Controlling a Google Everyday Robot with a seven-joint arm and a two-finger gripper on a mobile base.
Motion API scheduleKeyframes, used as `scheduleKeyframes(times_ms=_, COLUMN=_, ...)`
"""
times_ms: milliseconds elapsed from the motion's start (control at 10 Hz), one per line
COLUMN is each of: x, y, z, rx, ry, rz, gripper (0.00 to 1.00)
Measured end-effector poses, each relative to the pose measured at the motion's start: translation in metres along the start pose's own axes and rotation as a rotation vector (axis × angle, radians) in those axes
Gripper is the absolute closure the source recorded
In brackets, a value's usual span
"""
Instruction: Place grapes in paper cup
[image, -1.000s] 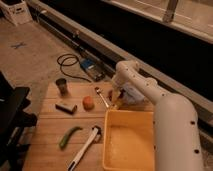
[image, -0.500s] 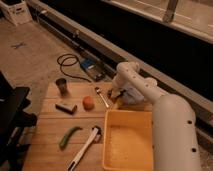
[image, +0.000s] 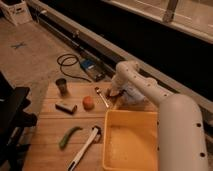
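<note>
My gripper (image: 114, 94) hangs from the white arm (image: 145, 85) over the far edge of the wooden table (image: 50, 145), just right of a spoon (image: 101, 96). A small dark reddish patch at its tip looks like the grapes (image: 112, 93); I cannot tell if they are held or lying on the table. A crumpled grey-blue shape (image: 131, 97) just right of the gripper, partly hidden under the arm, looks like a plastic bag.
A dark grey metal cup (image: 61, 86) stands at the far left. An orange ball (image: 88, 103), a small block (image: 66, 106), a green vegetable (image: 69, 136) and a white-handled tool (image: 85, 147) lie on the table. A yellow bin (image: 131, 142) fills the near right. A cable (image: 70, 62) lies on the floor behind.
</note>
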Motion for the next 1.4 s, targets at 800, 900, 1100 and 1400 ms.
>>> scheduleKeyframes(times_ms=800, x=-0.013, y=-0.064, z=-0.095, rx=0.239, ry=-0.059, rz=-0.046, gripper=1.00)
scheduleKeyframes(times_ms=900, x=-0.007, y=-0.078, z=-0.105, rx=0.264, ry=-0.062, rz=-0.035, gripper=1.00)
scheduleKeyframes(times_ms=1100, x=0.013, y=-0.111, z=-0.132, rx=0.320, ry=-0.054, rz=0.006, gripper=1.00)
scheduleKeyframes(times_ms=1400, x=0.055, y=-0.131, z=-0.169, rx=0.397, ry=-0.055, rz=0.092, gripper=1.00)
